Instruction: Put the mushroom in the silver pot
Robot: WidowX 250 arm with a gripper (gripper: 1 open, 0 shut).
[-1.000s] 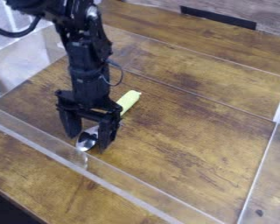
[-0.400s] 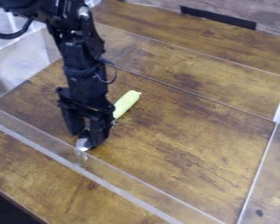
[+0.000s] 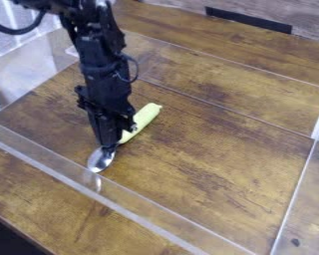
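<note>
A silver spoon lies on the wooden table near the front clear wall. My gripper [image 3: 109, 146] points straight down right over it. Its dark fingers are drawn together into a narrow shape, shut on the spoon's neck, and the exact contact is hidden by the fingers. The spoon still rests on the table. The silver pot is out of view.
A yellow-green oblong thing [image 3: 147, 117] lies just right of the gripper, almost touching it. Clear acrylic walls [image 3: 189, 234] ring the wooden table [image 3: 229, 120] at the front, left and right. A dark strip [image 3: 249, 18] sits at the far back edge.
The fingers stood wide open around the spoon a second ago and have now closed. The hand rolled a little and shifted slightly up-right in the view, towards the yellow-green thing.
</note>
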